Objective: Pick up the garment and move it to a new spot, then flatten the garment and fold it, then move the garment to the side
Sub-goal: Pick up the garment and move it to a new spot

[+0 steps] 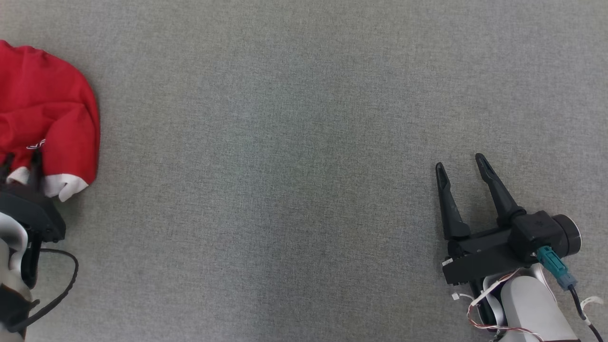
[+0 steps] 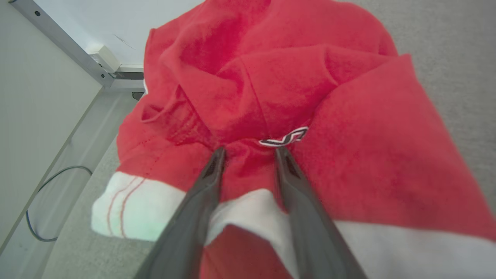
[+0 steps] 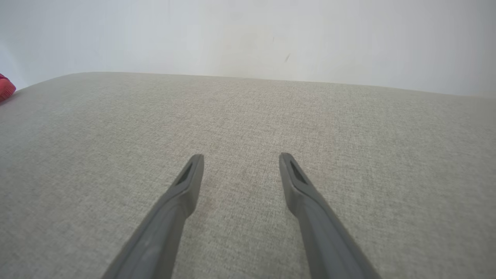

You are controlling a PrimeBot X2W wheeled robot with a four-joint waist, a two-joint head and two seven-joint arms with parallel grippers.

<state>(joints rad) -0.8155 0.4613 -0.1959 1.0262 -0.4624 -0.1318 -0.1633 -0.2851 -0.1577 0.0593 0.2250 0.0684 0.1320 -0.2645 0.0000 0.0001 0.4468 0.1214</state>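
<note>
Lying bunched at the left of the grey worktop (image 1: pixel 285 190), the red garment (image 1: pixel 47 104) has the left gripper (image 2: pixel 250 155) astride a fold, jaws apart; whether they pinch it, I cannot tell. Well apart, the right gripper (image 1: pixel 460 162) has its jaws spread.

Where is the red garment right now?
In the head view the red garment lies crumpled at the far left of the grey surface, on the robot's left. The left gripper straddles a fold of it beside the white cuff.
</note>
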